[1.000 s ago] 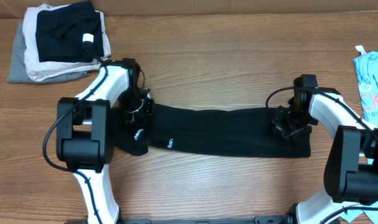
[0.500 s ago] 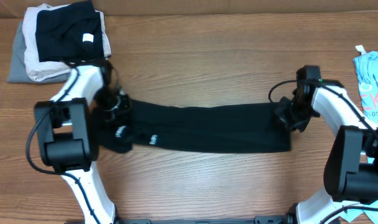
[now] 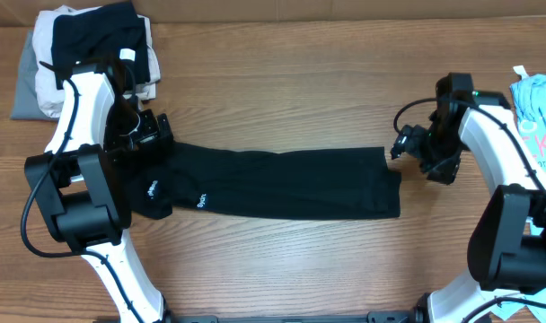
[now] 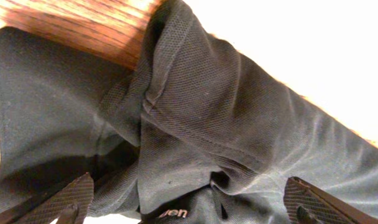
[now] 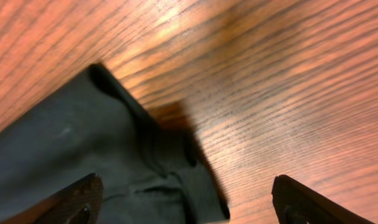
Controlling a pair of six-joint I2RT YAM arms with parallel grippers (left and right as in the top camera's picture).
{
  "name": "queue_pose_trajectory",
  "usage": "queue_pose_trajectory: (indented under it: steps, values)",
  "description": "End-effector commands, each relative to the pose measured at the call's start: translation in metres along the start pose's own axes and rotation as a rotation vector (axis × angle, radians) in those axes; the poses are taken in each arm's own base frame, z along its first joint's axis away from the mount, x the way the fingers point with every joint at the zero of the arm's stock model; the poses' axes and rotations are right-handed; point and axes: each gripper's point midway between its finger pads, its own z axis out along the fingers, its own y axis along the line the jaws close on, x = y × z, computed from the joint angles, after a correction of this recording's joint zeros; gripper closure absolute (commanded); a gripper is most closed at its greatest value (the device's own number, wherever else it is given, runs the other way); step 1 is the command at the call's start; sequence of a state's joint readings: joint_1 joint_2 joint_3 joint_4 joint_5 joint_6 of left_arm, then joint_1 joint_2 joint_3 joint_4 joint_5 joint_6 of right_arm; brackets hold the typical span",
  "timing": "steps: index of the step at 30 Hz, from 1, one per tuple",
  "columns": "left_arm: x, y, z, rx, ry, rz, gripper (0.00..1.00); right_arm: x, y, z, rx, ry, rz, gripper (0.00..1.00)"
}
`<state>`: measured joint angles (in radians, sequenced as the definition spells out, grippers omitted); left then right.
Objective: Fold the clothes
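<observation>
Clothes (image 3: 282,184): laid lengthwise on the table (image 3: 282,81), between the two arms.
Left gripper (image 4: 189,186): spread wide; bunched fabric is seen within the gap, unpinched.
Right gripper (image 5: 186,183): spread wide, near the right end; nothing is held.
Risk: several bunched layers may be caught at once, so the fold would be dragged askew.

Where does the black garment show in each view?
Overhead: the garment lies stretched left to right across the middle of the table.
Left wrist: the garment fills most of the frame, bunched in folds.
Right wrist: only one end of the garment shows, at lower left.
Shared landmark: the wood-grain table under it in all three.
</observation>
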<state>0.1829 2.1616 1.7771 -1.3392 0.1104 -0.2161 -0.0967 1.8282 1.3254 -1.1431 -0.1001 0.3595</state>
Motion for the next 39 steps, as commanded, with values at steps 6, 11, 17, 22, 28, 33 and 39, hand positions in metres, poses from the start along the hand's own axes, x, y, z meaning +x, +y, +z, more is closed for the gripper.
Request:
queue_pose_trajectory:
  steps: [6, 11, 17, 22, 28, 33, 39]
  values:
    - [-0.014, -0.009, -0.002, 0.030, -0.048, 0.036, 0.00, 0.042, 0.009, 0.043, -0.142, 0.139, -0.093, 0.05]
    - [-0.015, -0.009, -0.002, 0.031, -0.052, 0.036, 0.00, 0.059, 0.015, 0.053, -0.213, 0.188, -0.130, 0.03]
    - [-0.016, -0.010, -0.002, 0.033, -0.059, 0.039, 0.00, 0.069, 0.024, 0.064, -0.279, 0.203, -0.147, 0.25]
    - [-0.016, -0.010, -0.002, 0.033, -0.057, 0.024, 0.00, 0.081, 0.037, 0.073, -0.289, 0.215, -0.139, 0.79]
    - [-0.016, -0.010, -0.002, 0.033, -0.057, 0.024, 0.00, 0.075, 0.049, 0.075, -0.272, 0.180, -0.100, 0.96]
    - [-0.013, -0.010, -0.002, 0.031, -0.046, 0.023, 0.00, 0.045, 0.015, 0.060, -0.113, 0.112, 0.001, 0.96]
    - [-0.009, -0.013, -0.002, 0.053, -0.030, 0.023, 0.00, 0.015, -0.014, 0.018, -0.033, 0.056, 0.075, 0.96]
